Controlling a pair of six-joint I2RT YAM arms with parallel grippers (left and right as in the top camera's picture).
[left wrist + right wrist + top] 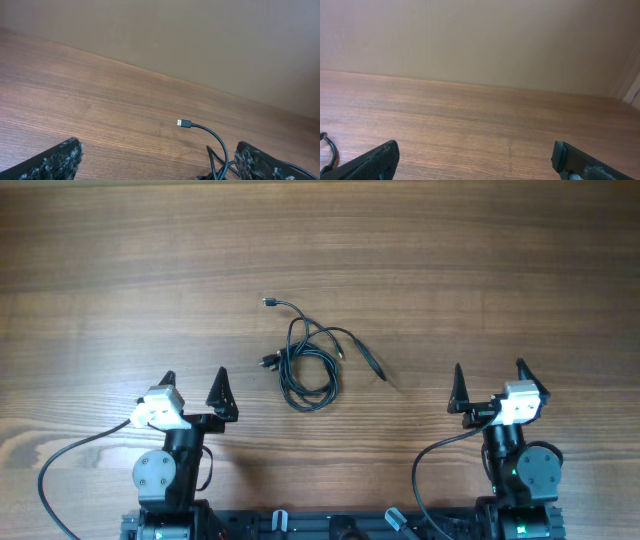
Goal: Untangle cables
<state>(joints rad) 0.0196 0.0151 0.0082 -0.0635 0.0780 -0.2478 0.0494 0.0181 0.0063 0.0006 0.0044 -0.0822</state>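
Left tool (193, 373), right tool (489, 365) both spread, flanking apparently knotted cables (288, 370), well apart.

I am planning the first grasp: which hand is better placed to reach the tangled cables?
Probably the left hand: open, nearer the cables, and its camera shows a plug; the right hand stands farther.

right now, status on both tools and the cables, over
Left tool open, empty. Right tool open, empty. Cables in one tangled pile ahead, untouched. Nothing in the way.
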